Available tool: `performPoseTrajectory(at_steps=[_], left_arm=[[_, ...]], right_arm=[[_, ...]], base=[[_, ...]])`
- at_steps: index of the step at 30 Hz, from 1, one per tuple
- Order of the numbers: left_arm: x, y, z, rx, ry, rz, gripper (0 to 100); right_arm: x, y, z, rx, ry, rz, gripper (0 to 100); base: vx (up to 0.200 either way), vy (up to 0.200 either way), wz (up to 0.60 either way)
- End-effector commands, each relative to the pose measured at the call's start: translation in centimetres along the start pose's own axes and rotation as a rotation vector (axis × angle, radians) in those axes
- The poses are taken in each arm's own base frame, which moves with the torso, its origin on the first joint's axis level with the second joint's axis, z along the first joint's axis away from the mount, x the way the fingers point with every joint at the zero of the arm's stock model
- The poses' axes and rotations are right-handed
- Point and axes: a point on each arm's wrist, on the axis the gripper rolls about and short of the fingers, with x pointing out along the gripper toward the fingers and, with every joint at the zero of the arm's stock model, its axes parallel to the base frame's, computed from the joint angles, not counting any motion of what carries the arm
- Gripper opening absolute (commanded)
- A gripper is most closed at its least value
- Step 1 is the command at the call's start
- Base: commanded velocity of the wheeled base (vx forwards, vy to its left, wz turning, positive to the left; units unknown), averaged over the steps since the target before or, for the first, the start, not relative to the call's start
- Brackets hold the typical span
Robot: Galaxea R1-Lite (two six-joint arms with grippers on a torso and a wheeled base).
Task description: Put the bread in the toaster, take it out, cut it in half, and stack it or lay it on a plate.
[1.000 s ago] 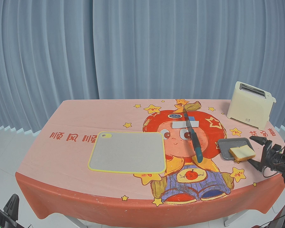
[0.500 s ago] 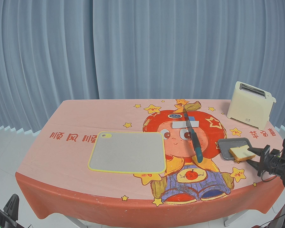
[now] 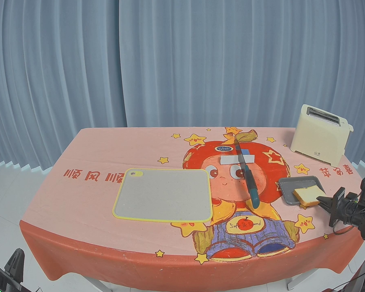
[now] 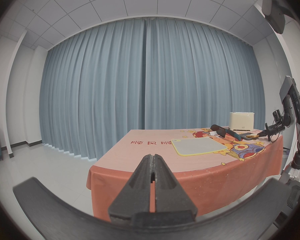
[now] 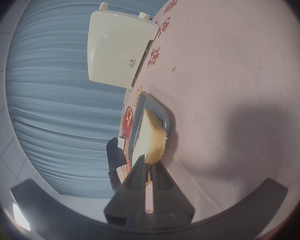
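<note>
We judged the bread (image 3: pixel 309 195), lying on the grey tray (image 3: pixel 288 182) near the toaster (image 3: pixel 321 134), light, soft and crumbly, best taken gently by its crust edge, where the right gripper (image 3: pixel 322 200), nearly closed, seemed to pinch its corner.

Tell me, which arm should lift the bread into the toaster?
Right. The right gripper pinches the bread on the tray, toaster close by. The left gripper hangs shut by the opposite corner of the table.
</note>
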Motion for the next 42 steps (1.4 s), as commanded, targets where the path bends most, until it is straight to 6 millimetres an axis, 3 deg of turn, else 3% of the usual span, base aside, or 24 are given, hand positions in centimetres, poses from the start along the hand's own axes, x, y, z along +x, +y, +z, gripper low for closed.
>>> performPoseTrajectory(at_steps=[1,24,34,42], left_arm=[[0.1,0.0,-0.5,0.0,0.019,0.0,0],[0.1,0.0,-0.5,0.0,0.019,0.0,0],[0.1,0.0,-0.5,0.0,0.017,0.0,0],[0.1,0.0,-0.5,0.0,0.019,0.0,0]], right_arm=[[-0.3,0.6,-0.1,-0.016,-0.006,0.022,0],[-3.3,5.0,-1.2,-0.178,-0.068,0.205,0],[-3.9,5.8,-1.7,-0.475,-0.171,0.193,0],[-3.8,6.2,-2.1,-0.594,-0.184,0.194,0]], base=[[0.0,0.0,0.0],[0.0,0.0,0.0],[0.0,0.0,0.0],[0.0,0.0,0.0]])
